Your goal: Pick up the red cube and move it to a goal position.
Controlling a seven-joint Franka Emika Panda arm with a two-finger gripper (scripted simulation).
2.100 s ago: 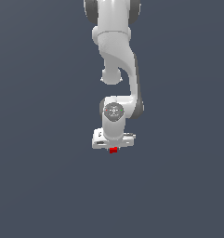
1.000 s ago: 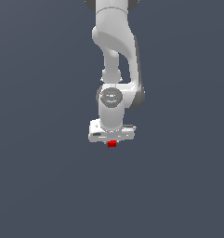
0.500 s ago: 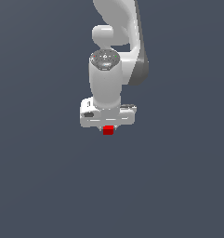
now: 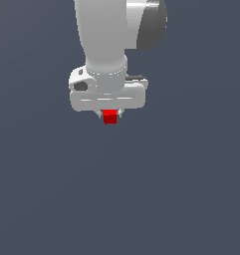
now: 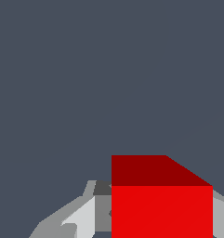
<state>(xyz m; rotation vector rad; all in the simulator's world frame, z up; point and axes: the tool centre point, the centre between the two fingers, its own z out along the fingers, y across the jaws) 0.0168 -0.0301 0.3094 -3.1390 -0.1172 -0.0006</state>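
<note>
The red cube point(image 4: 110, 117) pokes out from under the white hand of the arm in the exterior view, held between the fingers of my gripper point(image 4: 110, 115), which is shut on it. The hand's wide body hides most of the fingers there. In the wrist view the red cube point(image 5: 161, 209) fills the near corner, bright on its front face and darker on the shaded one, with a grey finger point(image 5: 81, 218) pressed against one side and a sliver of the other finger point(image 5: 221, 218) on the opposite side. The goal position carries no visible mark.
A plain dark grey-blue surface point(image 4: 181, 199) fills both views, with no other objects or edges showing. The arm's large white links point(image 4: 109, 35) take up the upper middle of the exterior view.
The arm with the red cube has come much nearer to the exterior camera and looms larger; the cube stays clamped under the hand, shifted slightly to the exterior view's left.
</note>
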